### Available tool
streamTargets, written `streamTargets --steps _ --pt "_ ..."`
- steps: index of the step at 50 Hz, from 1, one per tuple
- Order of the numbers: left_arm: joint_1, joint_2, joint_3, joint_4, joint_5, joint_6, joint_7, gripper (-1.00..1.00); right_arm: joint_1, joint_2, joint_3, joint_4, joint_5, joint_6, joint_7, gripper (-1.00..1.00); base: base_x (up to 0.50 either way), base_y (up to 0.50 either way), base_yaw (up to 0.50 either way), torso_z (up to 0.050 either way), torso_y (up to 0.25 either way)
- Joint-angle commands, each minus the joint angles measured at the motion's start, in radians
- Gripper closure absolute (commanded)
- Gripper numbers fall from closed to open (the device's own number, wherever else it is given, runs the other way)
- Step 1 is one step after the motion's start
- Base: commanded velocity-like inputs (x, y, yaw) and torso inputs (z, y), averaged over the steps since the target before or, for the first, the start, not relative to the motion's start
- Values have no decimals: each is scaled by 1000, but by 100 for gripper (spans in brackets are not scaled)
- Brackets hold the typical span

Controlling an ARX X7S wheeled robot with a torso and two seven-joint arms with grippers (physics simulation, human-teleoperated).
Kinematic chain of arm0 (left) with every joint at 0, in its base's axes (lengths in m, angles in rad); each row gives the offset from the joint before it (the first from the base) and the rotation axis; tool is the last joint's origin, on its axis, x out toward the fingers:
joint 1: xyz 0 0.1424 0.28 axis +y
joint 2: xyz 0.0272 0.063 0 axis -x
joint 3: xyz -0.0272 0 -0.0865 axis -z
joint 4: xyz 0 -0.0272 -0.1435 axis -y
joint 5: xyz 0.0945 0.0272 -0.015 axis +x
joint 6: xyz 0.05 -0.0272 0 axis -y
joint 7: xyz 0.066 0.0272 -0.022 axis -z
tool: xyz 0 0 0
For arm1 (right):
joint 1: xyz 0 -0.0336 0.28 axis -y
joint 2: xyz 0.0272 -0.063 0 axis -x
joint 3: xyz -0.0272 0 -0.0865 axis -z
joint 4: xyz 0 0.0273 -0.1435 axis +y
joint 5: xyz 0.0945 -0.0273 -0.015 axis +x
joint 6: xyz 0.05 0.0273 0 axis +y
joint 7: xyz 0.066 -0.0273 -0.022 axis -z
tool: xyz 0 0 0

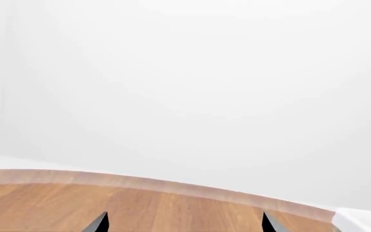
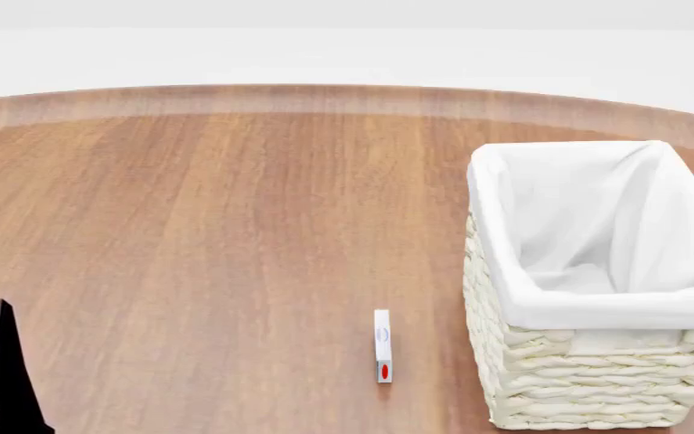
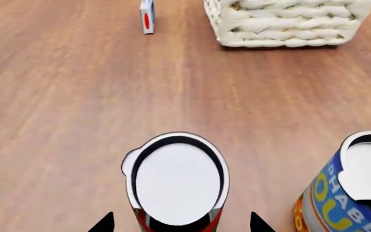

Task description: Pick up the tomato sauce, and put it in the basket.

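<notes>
In the right wrist view the tomato sauce can (image 3: 176,182) stands upright, silver top up, with a red label edge low down. My right gripper (image 3: 180,223) is open, its dark fingertips (image 3: 106,223) apart on both sides of the can, not touching it. The cream wicker basket (image 2: 588,362) with a white liner stands at the right of the head view and also shows in the right wrist view (image 3: 289,21). My left gripper (image 1: 184,222) is open and empty at the near left of the wooden table. The can is out of the head view.
A blue-labelled can (image 3: 349,193) stands close beside the tomato sauce. A small white box with a red spot (image 2: 382,346) stands left of the basket, also in the right wrist view (image 3: 147,16). The table's far edge (image 2: 347,98) meets a white wall.
</notes>
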Motion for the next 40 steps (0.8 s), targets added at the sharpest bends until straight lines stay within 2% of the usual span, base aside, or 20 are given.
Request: streamTargets --steps 1,26,27,40 --pt "6 -5 -4 -2 -6 7 -1 -100 26 -6 -6 11 7 19 -11 -100 0 0 0 0 0" --pt "6 -2 6 -42 0 40 9 -100 74 -6 0 25 47 45 -41 -100 0 0 0 0 0" --pt "7 -3 5 -41 -2 39 9 -100 73 -6 5 30 54 35 -47 100 0 0 0 0 0" --pt "7 -7 8 -46 -3 43 6 -100 72 -1 5 18 60 23 -57 100 0 0 0 0 0"
